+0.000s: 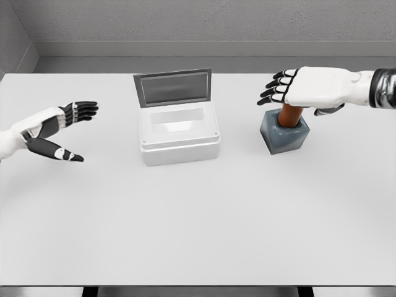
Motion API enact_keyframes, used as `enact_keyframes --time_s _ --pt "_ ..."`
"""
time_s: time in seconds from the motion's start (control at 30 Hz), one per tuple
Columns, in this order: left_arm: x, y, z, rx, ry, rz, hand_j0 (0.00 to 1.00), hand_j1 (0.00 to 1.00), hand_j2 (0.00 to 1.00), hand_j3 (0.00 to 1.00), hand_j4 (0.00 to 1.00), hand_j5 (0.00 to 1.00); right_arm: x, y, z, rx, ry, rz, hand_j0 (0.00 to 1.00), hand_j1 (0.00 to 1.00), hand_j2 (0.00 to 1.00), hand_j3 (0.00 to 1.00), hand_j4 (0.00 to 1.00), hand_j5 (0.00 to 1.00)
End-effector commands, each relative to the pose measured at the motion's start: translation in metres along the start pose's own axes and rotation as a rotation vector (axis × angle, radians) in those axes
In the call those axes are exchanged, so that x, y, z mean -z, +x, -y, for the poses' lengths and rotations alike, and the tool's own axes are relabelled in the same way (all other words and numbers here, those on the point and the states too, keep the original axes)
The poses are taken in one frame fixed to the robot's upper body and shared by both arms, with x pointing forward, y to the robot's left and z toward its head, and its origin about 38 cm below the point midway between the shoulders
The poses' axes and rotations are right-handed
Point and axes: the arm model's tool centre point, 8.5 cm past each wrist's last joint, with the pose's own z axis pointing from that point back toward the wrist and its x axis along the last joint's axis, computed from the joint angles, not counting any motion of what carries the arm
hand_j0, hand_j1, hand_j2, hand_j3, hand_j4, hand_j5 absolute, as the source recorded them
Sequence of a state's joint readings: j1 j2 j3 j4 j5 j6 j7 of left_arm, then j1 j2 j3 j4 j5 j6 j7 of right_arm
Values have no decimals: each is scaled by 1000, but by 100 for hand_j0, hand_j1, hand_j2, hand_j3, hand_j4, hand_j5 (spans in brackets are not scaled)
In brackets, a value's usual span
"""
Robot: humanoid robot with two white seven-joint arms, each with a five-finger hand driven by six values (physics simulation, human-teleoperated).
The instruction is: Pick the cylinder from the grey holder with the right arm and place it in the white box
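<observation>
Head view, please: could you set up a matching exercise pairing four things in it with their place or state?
Things:
1. cylinder
2. white box
3. left robot hand
4. right robot hand

Places or states:
A. lid up, inside showing nothing
B. over the cylinder's top, fingers spread
C. upright in the grey holder
D. open, at the table's left side

Pairs: 1-C, 2-A, 3-D, 4-B
</observation>
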State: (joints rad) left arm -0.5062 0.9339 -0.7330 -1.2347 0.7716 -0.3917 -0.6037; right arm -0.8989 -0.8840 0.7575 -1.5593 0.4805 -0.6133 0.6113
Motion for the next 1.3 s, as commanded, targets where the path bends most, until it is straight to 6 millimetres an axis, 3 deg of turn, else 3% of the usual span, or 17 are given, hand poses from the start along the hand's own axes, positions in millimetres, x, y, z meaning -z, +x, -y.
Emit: enact_keyframes --time_s 0.0,0.33,0.4,0.53,0.9,1.17,1.2,1.27 --pt "-4 -5 -4 -26 21 -6 100 100 100 100 100 100 5 -4 -8 29 13 -4 100 100 100 100 100 100" --pt "7 -10 -2 -69 19 -35 100 100 100 100 100 100 10 -15 -16 66 27 -25 100 100 100 100 100 100" --pt "23 -25 -2 -101 56 -24 100 100 100 100 100 100 15 -19 -19 85 28 -29 100 100 100 100 100 100" --pt "20 -19 -6 -70 67 10 100 100 100 100 100 100 18 -23 -28 94 57 -44 100 100 100 100 100 100" --pt "17 -25 -6 -14 47 -30 100 100 100 100 100 100 18 -32 -28 107 58 -64 100 100 100 100 100 100" --pt "16 -27 -5 -19 49 -34 100 100 100 100 100 100 27 -26 -31 108 67 -41 100 100 100 100 100 100" --pt "16 -27 -5 -20 49 -35 100 100 100 100 100 100 27 -26 -31 108 68 -40 98 98 98 98 98 98" --pt "16 -27 -5 -19 49 -34 100 100 100 100 100 100 28 -25 -32 109 70 -36 71 71 71 71 71 71"
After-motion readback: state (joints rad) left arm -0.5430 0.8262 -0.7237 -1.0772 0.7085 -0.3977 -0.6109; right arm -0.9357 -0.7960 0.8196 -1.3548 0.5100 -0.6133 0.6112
